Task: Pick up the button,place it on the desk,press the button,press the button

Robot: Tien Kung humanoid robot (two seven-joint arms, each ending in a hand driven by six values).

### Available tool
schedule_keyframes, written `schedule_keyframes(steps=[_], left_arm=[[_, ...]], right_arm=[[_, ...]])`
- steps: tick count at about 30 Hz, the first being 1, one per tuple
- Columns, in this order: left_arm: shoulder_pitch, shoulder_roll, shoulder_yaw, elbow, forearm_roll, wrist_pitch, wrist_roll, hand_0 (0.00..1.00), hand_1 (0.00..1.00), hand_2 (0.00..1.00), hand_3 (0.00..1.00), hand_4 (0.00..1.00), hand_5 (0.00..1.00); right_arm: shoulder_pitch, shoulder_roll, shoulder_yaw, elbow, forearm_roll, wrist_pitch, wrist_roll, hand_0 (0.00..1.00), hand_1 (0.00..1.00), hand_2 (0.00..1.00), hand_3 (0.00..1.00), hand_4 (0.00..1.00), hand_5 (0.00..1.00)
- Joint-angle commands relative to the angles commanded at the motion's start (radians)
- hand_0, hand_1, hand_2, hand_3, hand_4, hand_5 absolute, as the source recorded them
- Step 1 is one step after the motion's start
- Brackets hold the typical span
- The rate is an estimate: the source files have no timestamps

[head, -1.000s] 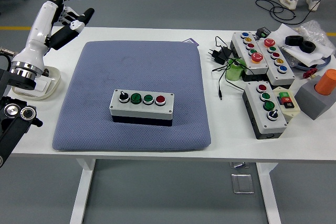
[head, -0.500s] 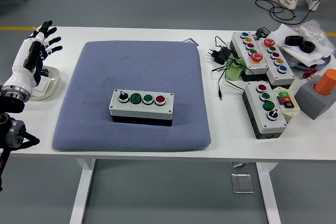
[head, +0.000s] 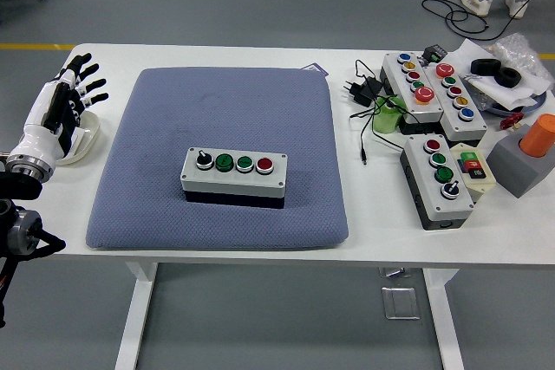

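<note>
A button box (head: 234, 176) sits on the pad (head: 156, 127), more boxes (head: 434, 88) to its right.

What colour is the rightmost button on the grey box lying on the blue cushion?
Red, on the grey button box in the head view.

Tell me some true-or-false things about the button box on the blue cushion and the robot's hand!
1. The button box sits on the blue cushion. True.
2. The robot's left hand is pressing a button on it. False: the hand hovers at the table's left edge, fingers spread, holding nothing.
3. The box has a black knob, two green buttons and one red button. True.
4. The robot's right hand rests on the cushion. False: no right hand is in view.
5. An orange cylinder stands at the table's right side. True.
</note>
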Motion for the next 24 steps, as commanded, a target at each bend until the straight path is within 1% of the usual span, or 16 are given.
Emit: schedule_keyframes(steps=[6,8,10,11,15,18,21,24], left_arm=[[0.040,0.004,-0.020,-0.016,-0.002,-0.006,-0.011,0.738,0.855,0.917,0.920,0.594,0.998],[0.048,0.006,-0.021,-0.021,0.000,-0.020,-0.017,0.740,0.855,0.917,0.921,0.593,0.998],[0.065,0.011,-0.024,-0.038,0.019,-0.054,-0.017,0.740,0.855,0.917,0.921,0.593,0.998],[0.070,0.013,-0.026,-0.045,0.025,-0.061,-0.016,0.740,0.855,0.917,0.921,0.593,0.998],[0.097,0.016,-0.037,-0.073,0.036,-0.067,-0.008,0.740,0.857,0.923,0.928,0.603,0.998],[0.106,0.018,-0.047,-0.079,0.035,-0.074,-0.009,0.740,0.857,0.923,0.928,0.603,0.998],[0.110,0.020,-0.056,-0.084,0.038,-0.092,-0.006,0.749,0.861,0.928,0.931,0.607,0.998],[0.110,0.020,-0.058,-0.085,0.042,-0.093,-0.005,0.749,0.861,0.928,0.931,0.607,0.998]], right_arm=[[-0.018,-0.001,0.026,0.000,-0.031,-0.001,-0.007,0.673,0.619,0.647,0.594,0.299,0.082],[-0.021,0.000,0.029,0.000,-0.037,-0.001,-0.009,0.673,0.619,0.648,0.593,0.299,0.083],[-0.021,0.000,0.038,0.000,-0.053,-0.001,-0.013,0.673,0.619,0.648,0.593,0.299,0.083],[-0.020,0.000,0.041,0.000,-0.058,-0.001,-0.014,0.673,0.619,0.648,0.593,0.299,0.083],[-0.016,-0.001,0.048,0.000,-0.065,-0.002,-0.015,0.673,0.620,0.649,0.592,0.298,0.083],[-0.014,-0.002,0.043,0.000,-0.058,-0.002,-0.013,0.673,0.620,0.649,0.592,0.298,0.083],[-0.009,-0.003,0.040,0.000,-0.058,-0.002,-0.010,0.673,0.620,0.649,0.592,0.299,0.085],[-0.007,-0.003,0.036,0.000,-0.053,-0.002,-0.008,0.673,0.620,0.649,0.592,0.299,0.085]])
